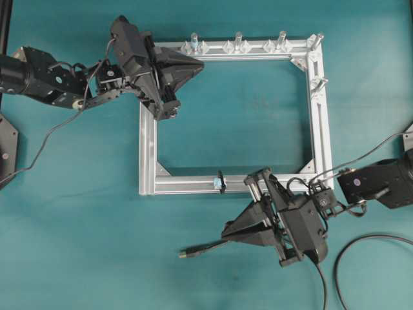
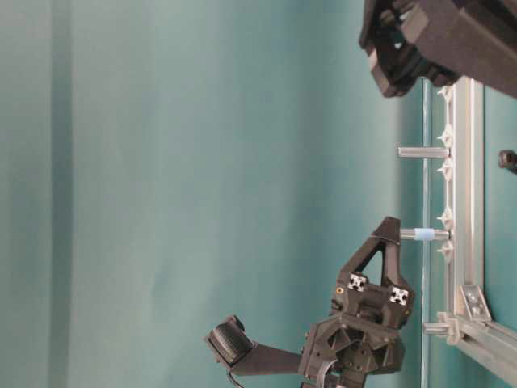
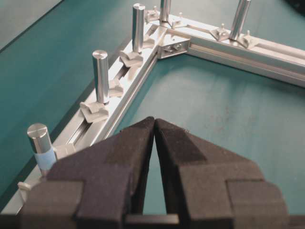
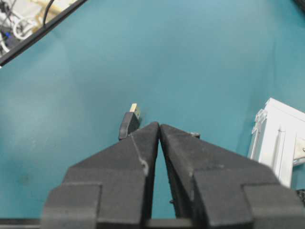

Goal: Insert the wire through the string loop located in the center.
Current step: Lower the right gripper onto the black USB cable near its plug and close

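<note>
The left gripper (image 1: 193, 62) reaches in from nine o'clock over the frame (image 1: 148, 155)'s top-left corner, fingertips pressed together on nothing; the right gripper (image 1: 227, 230) comes from three o'clock below the bottom rail, likewise clenched and empty; one wire (image 1: 201, 248) lies on the table at seven o'clock of it, plug just beside the fingertips; one string loop (image 1: 221, 182) sits mid-bottom rail; at least six upright posts (image 1: 238, 40) stand on the frame.

wire (image 1: 201, 248) — plug on mat | string loop (image 1: 221, 182) — upright on rail
</note>
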You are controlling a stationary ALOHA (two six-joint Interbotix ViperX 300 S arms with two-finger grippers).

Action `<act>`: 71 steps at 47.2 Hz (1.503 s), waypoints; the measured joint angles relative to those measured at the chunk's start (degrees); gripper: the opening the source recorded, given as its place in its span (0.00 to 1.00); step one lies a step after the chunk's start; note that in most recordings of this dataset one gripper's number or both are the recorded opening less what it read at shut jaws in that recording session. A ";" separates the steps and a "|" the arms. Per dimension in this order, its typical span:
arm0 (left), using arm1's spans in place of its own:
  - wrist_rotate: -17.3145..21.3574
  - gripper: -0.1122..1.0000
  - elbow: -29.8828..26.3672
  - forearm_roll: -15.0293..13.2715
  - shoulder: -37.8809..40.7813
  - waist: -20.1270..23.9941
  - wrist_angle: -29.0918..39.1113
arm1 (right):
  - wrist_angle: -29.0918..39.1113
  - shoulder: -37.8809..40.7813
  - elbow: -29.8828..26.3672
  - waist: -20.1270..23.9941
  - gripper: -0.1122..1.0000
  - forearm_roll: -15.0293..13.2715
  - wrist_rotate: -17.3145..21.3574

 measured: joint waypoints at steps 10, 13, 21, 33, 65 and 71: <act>0.18 0.10 -0.26 2.02 -4.39 -0.26 10.02 | 1.32 0.35 0.00 -0.09 0.10 0.00 0.35; 0.09 0.10 -0.26 2.11 -5.62 -0.26 13.01 | 1.58 0.35 -0.18 -0.09 0.10 0.00 0.35; 0.18 0.10 -0.26 2.20 -9.58 -1.05 16.88 | 1.93 0.35 -1.05 -0.09 0.10 0.00 0.44; 0.09 0.10 2.20 2.20 -13.45 -1.58 17.40 | 5.98 0.44 -1.58 -0.09 0.10 0.00 0.79; 0.09 0.10 4.75 2.20 -14.24 -4.13 17.40 | 8.79 1.32 -2.90 0.09 0.58 -0.70 11.25; 0.09 0.10 4.66 2.20 -14.24 -4.13 17.40 | 8.96 2.02 -3.16 0.18 0.58 -0.97 11.25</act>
